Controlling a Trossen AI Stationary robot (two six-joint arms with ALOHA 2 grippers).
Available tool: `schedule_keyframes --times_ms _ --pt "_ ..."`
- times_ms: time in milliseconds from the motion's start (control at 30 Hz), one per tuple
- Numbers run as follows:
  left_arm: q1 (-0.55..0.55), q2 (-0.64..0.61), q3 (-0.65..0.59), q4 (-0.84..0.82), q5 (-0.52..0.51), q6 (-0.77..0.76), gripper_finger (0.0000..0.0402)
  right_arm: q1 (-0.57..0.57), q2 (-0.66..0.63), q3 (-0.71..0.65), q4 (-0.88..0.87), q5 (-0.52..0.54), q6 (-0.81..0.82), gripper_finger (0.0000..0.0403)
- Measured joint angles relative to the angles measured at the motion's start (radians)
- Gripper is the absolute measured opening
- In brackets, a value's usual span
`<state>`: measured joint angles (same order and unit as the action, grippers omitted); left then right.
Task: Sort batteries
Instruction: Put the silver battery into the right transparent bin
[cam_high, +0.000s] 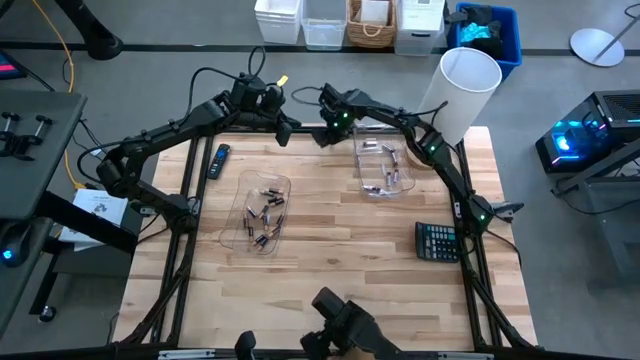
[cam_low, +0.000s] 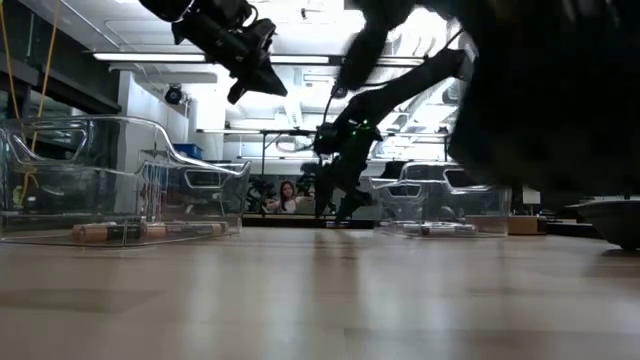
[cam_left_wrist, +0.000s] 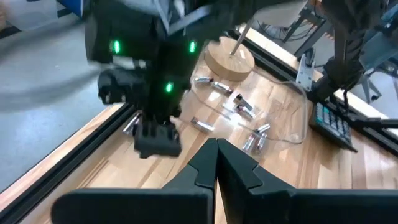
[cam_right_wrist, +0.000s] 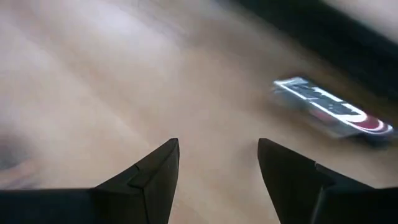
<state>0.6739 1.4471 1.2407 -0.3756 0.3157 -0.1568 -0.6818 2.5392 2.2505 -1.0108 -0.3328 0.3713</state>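
Dark batteries (cam_high: 263, 213) lie in a clear tray (cam_high: 240, 235) left of centre. Silvery batteries (cam_high: 385, 178) lie in a second clear tray (cam_high: 372, 150) at the far right, which also shows in the left wrist view (cam_left_wrist: 249, 112). My left gripper (cam_high: 287, 127) is shut and empty, high over the table's far edge; its shut fingers show in the left wrist view (cam_left_wrist: 216, 158). My right gripper (cam_high: 328, 130) is open and empty, low over the far edge between the two trays. Its spread fingers show over bare wood in the right wrist view (cam_right_wrist: 217, 162).
A slim black-and-blue remote (cam_high: 218, 160) lies at the far left; a loose battery shows in the right wrist view (cam_right_wrist: 333, 115). A dark calculator (cam_high: 437, 240) lies near the right edge. A white cylinder (cam_high: 465, 85) stands at the far right corner. Bare wood stretches across the near half.
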Motion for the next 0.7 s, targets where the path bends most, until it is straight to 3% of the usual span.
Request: schedule_keyframes --times_ms 67,200,333,700 --pt "0.000 0.000 0.000 -0.009 0.000 0.015 0.0000 0.000 -0.002 0.015 -0.015 -0.085 -0.006 0.0213" --pt "0.000 0.000 0.000 -0.011 0.000 0.020 0.0000 0.004 -0.001 0.081 0.017 -0.076 0.000 0.0213" --pt "0.000 0.000 0.000 -0.012 0.000 0.020 0.0000 0.004 -0.021 0.099 0.096 0.002 0.028 0.0213" --pt "0.001 0.000 0.000 -0.023 -0.001 0.020 0.0000 0.009 -0.021 0.057 -0.053 0.140 -0.075 0.0213"
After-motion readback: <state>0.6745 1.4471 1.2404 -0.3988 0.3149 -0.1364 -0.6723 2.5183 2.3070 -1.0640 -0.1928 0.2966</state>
